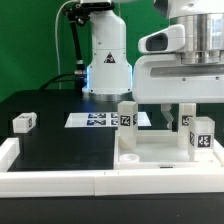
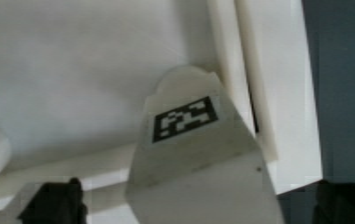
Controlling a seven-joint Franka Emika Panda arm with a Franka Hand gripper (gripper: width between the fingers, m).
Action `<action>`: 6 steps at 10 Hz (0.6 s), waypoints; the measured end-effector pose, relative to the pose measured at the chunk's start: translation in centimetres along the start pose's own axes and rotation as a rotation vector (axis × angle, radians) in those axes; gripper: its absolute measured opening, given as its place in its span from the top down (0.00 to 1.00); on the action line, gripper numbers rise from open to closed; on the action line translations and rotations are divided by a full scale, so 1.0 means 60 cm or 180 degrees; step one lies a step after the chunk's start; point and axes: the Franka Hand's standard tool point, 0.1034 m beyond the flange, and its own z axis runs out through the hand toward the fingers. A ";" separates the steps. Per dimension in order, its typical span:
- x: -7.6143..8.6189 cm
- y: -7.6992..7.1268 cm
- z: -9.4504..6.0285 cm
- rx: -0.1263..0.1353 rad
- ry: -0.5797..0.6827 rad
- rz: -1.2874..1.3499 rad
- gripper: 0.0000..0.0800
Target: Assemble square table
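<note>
– Gripper (image 1: 177, 112) first: released or clenched?

– Released. Its jaws stand wide as it hangs over the large white square plastic panel with the raised rim (image 1: 150, 160). The panel lies at about four o'clock on the black table surface (image 1: 60, 145) in the exterior view. The wrist view shows one small white tagged block leg (image 2: 192, 150) between the two dark fingertips (image 2: 58, 200), with a gap on either side, so nothing is grasped.

– How much of the square table is together?

– Part of it, I'd judge. Two legs stand upright on the panel: a corner leg (image 1: 127, 113) at its ten o'clock and an edge leg (image 1: 200, 133) at its three o'clock. The white tagged block just under the gripper is a third, also upright.

– Are they seated properly?

– The pictures don't show whether they are screwed home or merely set in place.

– What is left?

– At least one piece. A loose leg (image 1: 24, 122), another white tagged block, lies at nine o'clock on the black surface, well apart from the panel. The flat white marker board (image 1: 100, 119) lies between them, nearer twelve o'clock, and plays no part. I'd put the job around halfway. The loose leg has yet to be fetched, stood up and tightened, and the leg between the jaws may want more turns.
</note>
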 end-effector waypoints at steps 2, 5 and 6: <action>0.000 0.001 0.001 -0.0005 0.0002 -0.0152 0.19; 0.000 0.002 0.001 -0.0006 0.0001 -0.0145 0.64; 0.000 0.002 0.001 -0.0006 0.0001 -0.0145 0.64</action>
